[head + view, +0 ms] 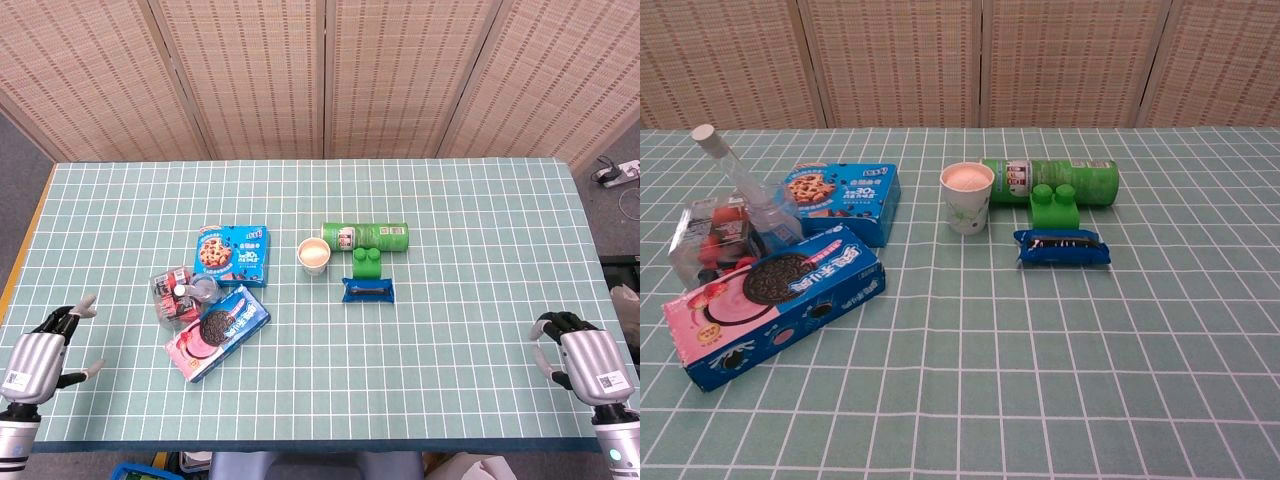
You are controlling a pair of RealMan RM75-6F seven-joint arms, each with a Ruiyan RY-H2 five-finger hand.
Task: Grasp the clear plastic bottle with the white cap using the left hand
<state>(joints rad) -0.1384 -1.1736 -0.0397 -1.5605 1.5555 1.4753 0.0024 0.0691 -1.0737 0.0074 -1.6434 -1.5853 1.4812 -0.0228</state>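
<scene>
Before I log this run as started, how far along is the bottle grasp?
Nothing looks done. The clear plastic bottle leans tilted among the snack packages, its white cap free and untouched. The left hand sits at the table's near left edge, fingers apart, holding nothing, well short of the bottle. The right hand is at the near right edge, fingers curled, idle. Left: reach, close on the bottle, lift.

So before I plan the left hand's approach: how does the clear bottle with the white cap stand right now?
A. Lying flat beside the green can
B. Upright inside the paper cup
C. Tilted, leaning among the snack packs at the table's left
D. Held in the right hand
C: in the chest view the clear bottle slants, cap up and to the left, its base between the clear snack pack and the cookie box.
</scene>
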